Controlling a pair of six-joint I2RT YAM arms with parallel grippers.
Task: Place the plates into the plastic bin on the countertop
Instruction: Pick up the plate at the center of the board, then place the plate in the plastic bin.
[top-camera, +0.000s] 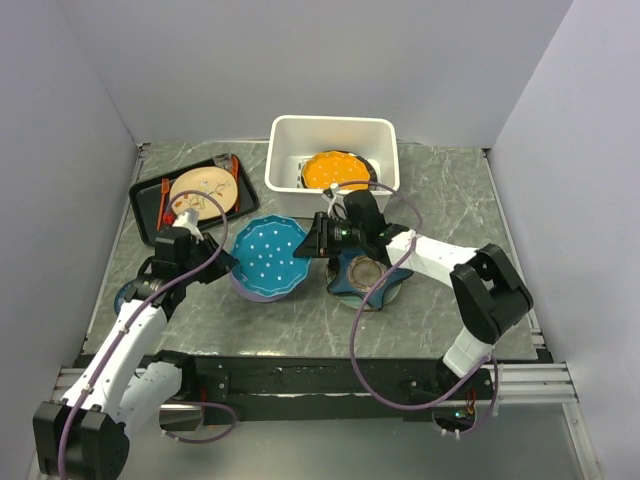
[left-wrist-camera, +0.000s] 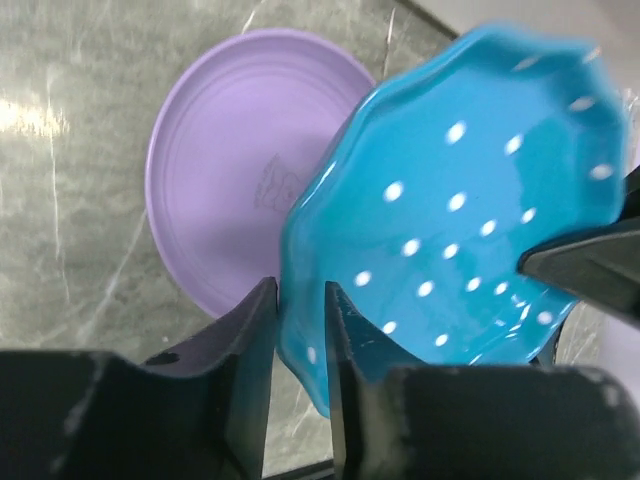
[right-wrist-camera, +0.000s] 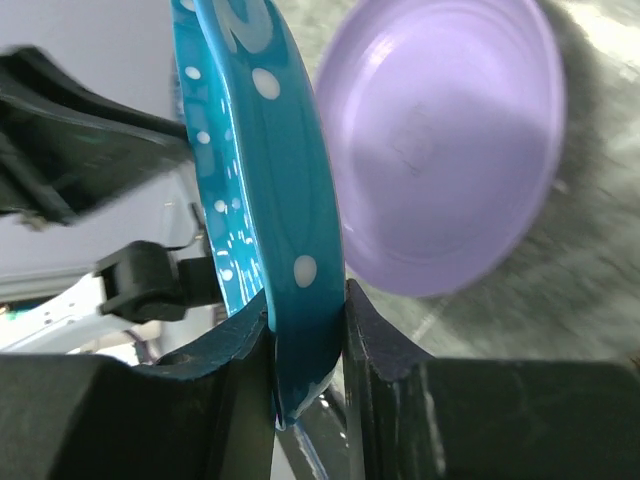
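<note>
Dark fingers fill the foreground of both wrist views, each pair astride the rim of the blue dotted plate (top-camera: 268, 258). Everything else rests on the grey marbled bench (top-camera: 450, 200). The white plastic bin (top-camera: 333, 150) stands at the middle of its far edge with an orange scalloped plate (top-camera: 335, 170) inside, and a black tray (top-camera: 150, 205) bearing a beige plate (top-camera: 203, 190) lies by the far left corner. The dotted plate hangs tilted over the bench's middle, slightly left, outside the bin. Only the wrist views show the whole lavender plate (left-wrist-camera: 230, 170) lying flat beneath it; from above just a sliver of its rim shows. The right end effector (right-wrist-camera: 305, 310) pinches the dotted plate's edge, both fingers touching. The left end effector (left-wrist-camera: 300, 300) is narrow around the opposite edge; whether it presses cannot be told. The right wrist lies between plate and bin and covers part of the navy star-shaped plate (top-camera: 340, 285) just right of the middle. A small blue bowl (top-camera: 128, 295) peeks from behind the left arm near the left edge.
</note>
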